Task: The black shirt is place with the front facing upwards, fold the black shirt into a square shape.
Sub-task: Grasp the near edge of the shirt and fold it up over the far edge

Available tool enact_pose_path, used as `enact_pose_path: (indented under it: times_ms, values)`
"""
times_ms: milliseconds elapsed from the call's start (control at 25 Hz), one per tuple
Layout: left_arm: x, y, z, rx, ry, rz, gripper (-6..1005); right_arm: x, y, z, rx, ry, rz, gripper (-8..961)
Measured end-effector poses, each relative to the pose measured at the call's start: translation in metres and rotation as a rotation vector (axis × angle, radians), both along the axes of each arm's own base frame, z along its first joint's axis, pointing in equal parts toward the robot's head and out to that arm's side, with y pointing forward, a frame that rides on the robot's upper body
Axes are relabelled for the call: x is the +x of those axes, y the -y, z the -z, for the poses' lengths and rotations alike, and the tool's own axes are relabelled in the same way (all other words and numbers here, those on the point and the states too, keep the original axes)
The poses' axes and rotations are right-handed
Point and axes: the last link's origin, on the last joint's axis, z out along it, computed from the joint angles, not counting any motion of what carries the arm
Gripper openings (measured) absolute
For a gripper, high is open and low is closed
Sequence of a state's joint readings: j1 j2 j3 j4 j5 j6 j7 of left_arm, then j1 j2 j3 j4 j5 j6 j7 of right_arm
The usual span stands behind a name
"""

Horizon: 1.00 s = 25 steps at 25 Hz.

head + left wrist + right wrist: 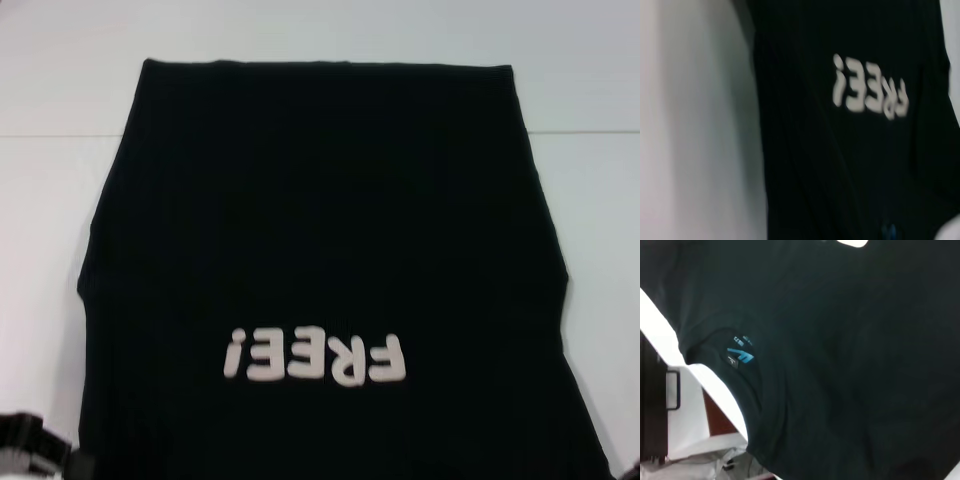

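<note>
The black shirt (330,220) lies flat on the white table, front up, with the white "FREE!" lettering (315,357) near my side and its hem at the far end. Its sides are spread out to full width. The left wrist view shows the shirt (850,150) with the lettering (870,90) and a bit of blue label (888,231). The right wrist view shows the collar with the blue neck label (741,355) at the table's near edge. A dark part of my left gripper (30,445) pokes in at the near left corner, beside the shirt. My right gripper is out of view.
The white table (50,230) shows bare on both sides of the shirt and beyond the hem. In the right wrist view the table edge (670,350) drops off to dark furniture and floor below the collar.
</note>
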State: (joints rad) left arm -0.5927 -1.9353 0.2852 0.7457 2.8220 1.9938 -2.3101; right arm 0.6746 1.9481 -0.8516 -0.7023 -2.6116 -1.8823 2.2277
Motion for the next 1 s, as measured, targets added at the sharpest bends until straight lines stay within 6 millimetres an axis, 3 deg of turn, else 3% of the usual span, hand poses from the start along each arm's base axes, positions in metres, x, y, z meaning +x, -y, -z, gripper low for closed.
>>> enact_pose_path:
  times_ms: [200, 360, 720, 880, 1000]
  values:
    - [0.008, 0.0, 0.003, -0.046, 0.02, 0.037, 18, 0.005, 0.005, 0.002, -0.001, -0.016, 0.001, 22]
    - [0.017, -0.011, 0.0, 0.026, 0.076, 0.074, 24, 0.003, 0.001, -0.001, 0.08, -0.1, 0.028, 21]
    - [0.026, -0.06, -0.019, 0.445, 0.224, 0.037, 38, 0.013, -0.028, -0.038, 0.557, -0.492, 0.259, 21]
    - [0.023, -0.081, -0.017, 0.67, 0.295, 0.028, 44, 0.017, -0.042, -0.036, 0.785, -0.613, 0.297, 22]
    - [0.022, -0.093, -0.009, 0.853, 0.359, 0.011, 48, 0.021, -0.051, -0.024, 0.94, -0.653, 0.327, 22]
